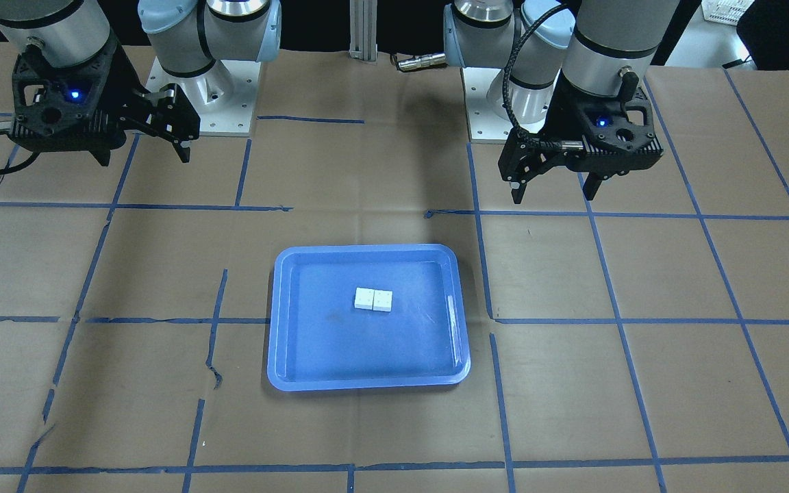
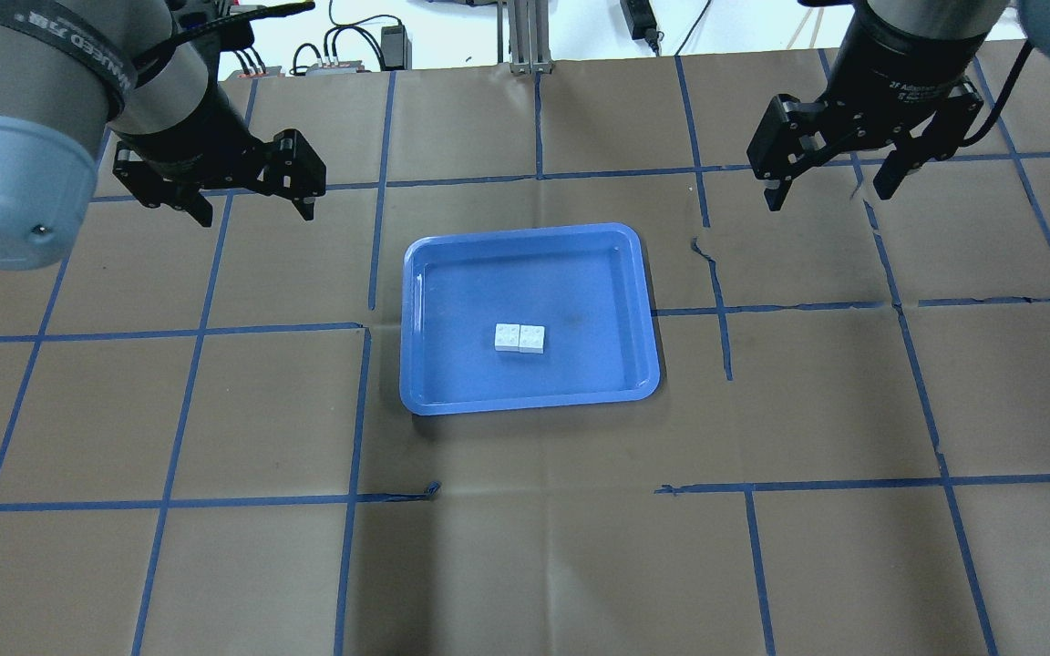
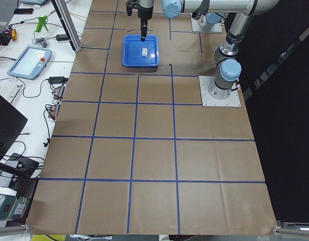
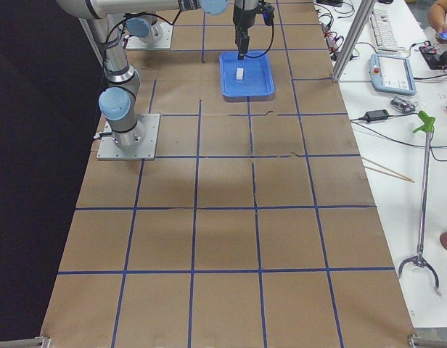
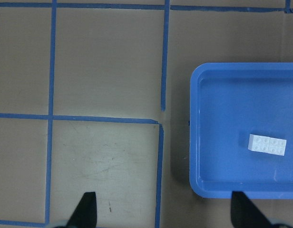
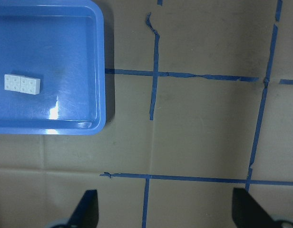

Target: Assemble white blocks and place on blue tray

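Overhead view. Left gripper (image 2: 256, 211): jaws spread wide, nothing between them, hanging above the table (image 2: 215, 410) at 10 o'clock from the tray (image 2: 580, 264). The white lettering on its arm band (image 2: 101, 59) is unreadable. Tray: flat on the table, mid-field. Blocks (image 2: 520, 338): two, touching side by side, studs up, on the tray floor just toward 6 o'clock of its centre, clear of the rim. Right gripper (image 2: 828, 196): jaws wide apart, empty, at 2 o'clock from the tray. Its collar (image 2: 917, 87) reads "2F"; the remainder is too small to read.
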